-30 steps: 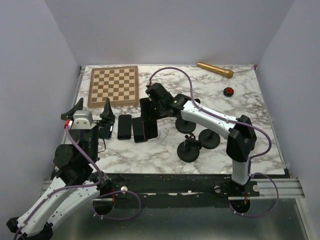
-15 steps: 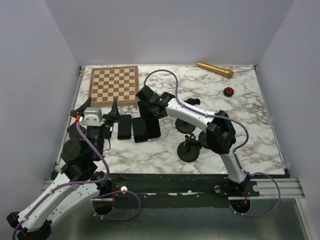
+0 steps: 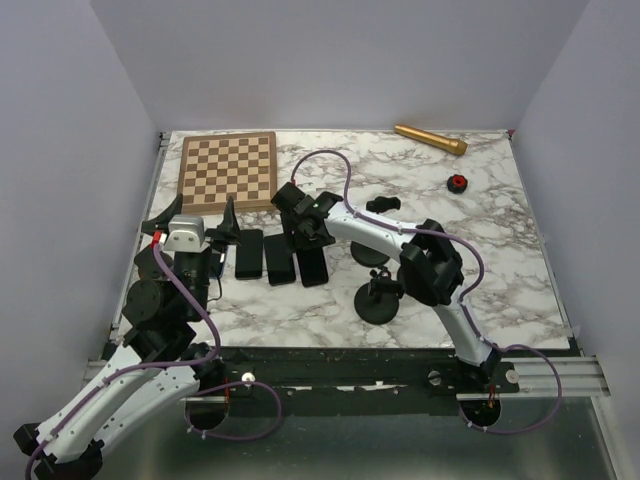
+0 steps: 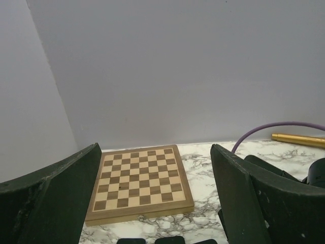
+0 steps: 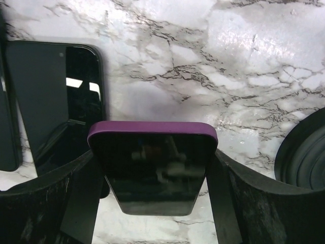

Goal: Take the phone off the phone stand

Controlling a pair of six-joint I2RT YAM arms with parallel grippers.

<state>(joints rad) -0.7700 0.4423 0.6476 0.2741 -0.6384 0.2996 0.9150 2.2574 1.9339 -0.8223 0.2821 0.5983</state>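
My right gripper (image 3: 306,238) is shut on a dark phone in a purple case (image 5: 152,168), with a finger on each long side. It holds the phone low over the marble, just right of two black phones (image 3: 262,256) that lie flat; one of them (image 5: 56,101) also shows in the right wrist view. I cannot tell whether the held phone touches the table. An empty black phone stand (image 3: 379,298) stands near the front, right of the phone. My left gripper (image 3: 194,214) is open and empty, raised at the left, facing the chessboard (image 4: 139,180).
The chessboard (image 3: 228,172) lies at the back left. A gold cylinder (image 3: 430,139) and a small red-and-black knob (image 3: 457,182) lie at the back right. More round black stand bases (image 3: 372,252) sit under my right arm; one base edge (image 5: 304,152) is close on the right.
My right gripper has carried the phone down, next to the row of flat phones. My left arm shifted slightly right and has since stayed still.
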